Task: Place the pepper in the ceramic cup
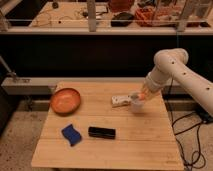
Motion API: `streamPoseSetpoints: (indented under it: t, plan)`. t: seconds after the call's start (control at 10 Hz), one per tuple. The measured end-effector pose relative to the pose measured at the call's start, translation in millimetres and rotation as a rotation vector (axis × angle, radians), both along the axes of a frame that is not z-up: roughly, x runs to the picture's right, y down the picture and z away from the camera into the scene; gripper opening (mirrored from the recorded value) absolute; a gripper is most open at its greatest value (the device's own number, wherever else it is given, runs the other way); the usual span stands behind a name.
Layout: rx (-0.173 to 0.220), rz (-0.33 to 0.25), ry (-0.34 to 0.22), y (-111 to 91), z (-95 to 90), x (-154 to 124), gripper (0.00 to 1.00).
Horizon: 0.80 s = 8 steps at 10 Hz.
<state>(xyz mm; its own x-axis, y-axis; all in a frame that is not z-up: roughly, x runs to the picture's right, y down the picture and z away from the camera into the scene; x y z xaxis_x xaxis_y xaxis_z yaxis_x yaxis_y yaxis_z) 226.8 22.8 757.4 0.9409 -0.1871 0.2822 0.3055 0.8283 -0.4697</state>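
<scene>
The white ceramic cup point(136, 105) stands upright on the right part of the wooden table point(125, 150). My gripper point(141, 96) hangs from the white arm point(167, 67), right above the cup's rim. A small orange piece, the pepper point(143, 94), shows at the gripper's tip, held just over the cup's opening. Most of the pepper is hidden by the gripper. The gripper looks shut on it.
A flat white block point(120, 101) lies just left of the cup, touching or nearly so. An orange bowl point(65, 100) sits at the table's left. A blue sponge point(71, 134) and a black bar point(101, 132) lie near the front. Cables lie on the floor at right.
</scene>
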Motion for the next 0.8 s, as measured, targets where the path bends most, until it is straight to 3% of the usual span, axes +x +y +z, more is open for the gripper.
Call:
streamPoseSetpoints:
  t: [0.8]
  plan:
    - [0.014, -0.014, 0.016, -8.3, 11.7, 1.2, 0.01]
